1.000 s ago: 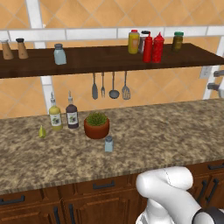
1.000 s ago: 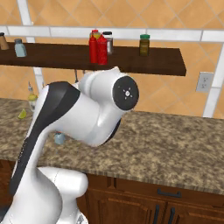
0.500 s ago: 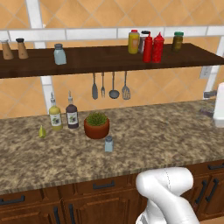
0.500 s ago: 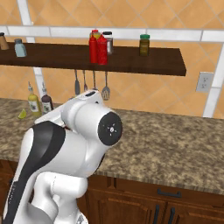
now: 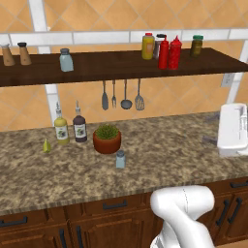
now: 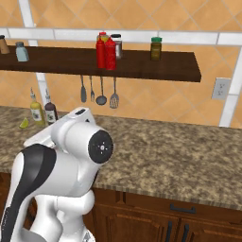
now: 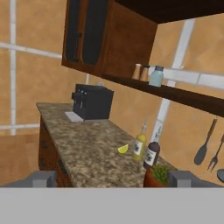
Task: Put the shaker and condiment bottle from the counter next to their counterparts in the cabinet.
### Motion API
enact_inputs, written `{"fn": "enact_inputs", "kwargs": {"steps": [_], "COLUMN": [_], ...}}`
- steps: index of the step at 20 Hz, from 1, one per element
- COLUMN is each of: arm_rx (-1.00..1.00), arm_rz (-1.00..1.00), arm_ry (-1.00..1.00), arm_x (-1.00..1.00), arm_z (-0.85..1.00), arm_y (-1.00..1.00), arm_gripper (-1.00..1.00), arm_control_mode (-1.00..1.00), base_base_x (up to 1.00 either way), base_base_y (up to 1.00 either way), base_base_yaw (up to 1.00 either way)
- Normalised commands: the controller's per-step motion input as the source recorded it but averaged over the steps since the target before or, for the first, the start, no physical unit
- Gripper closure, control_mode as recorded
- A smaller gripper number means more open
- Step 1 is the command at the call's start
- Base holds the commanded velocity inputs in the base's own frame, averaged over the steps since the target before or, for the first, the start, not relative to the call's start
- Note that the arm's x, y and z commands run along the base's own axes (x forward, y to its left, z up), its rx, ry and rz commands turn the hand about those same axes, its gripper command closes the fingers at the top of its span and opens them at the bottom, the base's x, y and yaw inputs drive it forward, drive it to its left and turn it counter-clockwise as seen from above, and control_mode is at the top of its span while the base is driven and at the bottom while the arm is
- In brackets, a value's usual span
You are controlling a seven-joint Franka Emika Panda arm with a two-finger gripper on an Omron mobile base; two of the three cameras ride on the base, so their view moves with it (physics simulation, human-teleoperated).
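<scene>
In the left base view, we see the shaker [image 5: 120,159] standing upright on the bench [image 5: 160,164], just in front of a potted plant [image 5: 106,138] and apart from it. Its counterpart shaker [image 5: 66,60] stands on the cabinet [image 5: 111,65] toward the left, near two brown wooden shakers [image 5: 14,54]. At the cabinet's right end, two red bottles [image 5: 169,52] stand side by side next to a yellow bottle [image 5: 148,46], so we judge the condiment bottle is already beside its taller twin. Compared with a second ago, a white part of the arm [image 5: 233,130] has swung into sight at the right edge, while every item stays where it was. In the right base view, the arm's elbow [image 6: 80,142] sits lower and further left than it did a second ago, now uncovering the hanging utensils [image 6: 99,90]. In the hand view, we look along the bench toward a black coffee machine [image 7: 91,101], with a lemon wedge [image 7: 123,149], two oil bottles [image 7: 146,148] and the plant's rim ahead. The jaws [image 7: 113,178] stand wide apart with nothing between them. We judge the arm is turning toward the shaker, which is still to be picked up.
</scene>
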Motion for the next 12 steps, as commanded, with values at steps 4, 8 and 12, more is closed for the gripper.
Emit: {"fn": "enact_inputs", "kwargs": {"steps": [4, 8, 12], "arm_rx": [0.0, 0.0, 0.0], "arm_rz": [0.0, 0.0, 0.0], "arm_ry": [0.01, 0.02, 0.07], "arm_x": [-0.04, 0.0, 0.0], "arm_z": [-0.39, -0.12, -0.34], "arm_y": [0.29, 0.23, 0.21], "arm_gripper": [-1.0, -1.0, -1.0], "arm_control_mode": [-1.0, -1.0, -1.0], "base_base_x": [0.0, 0.0, 0.0], "base_base_y": [0.0, 0.0, 0.0], "base_base_yaw": [0.0, 0.0, 0.0]}}
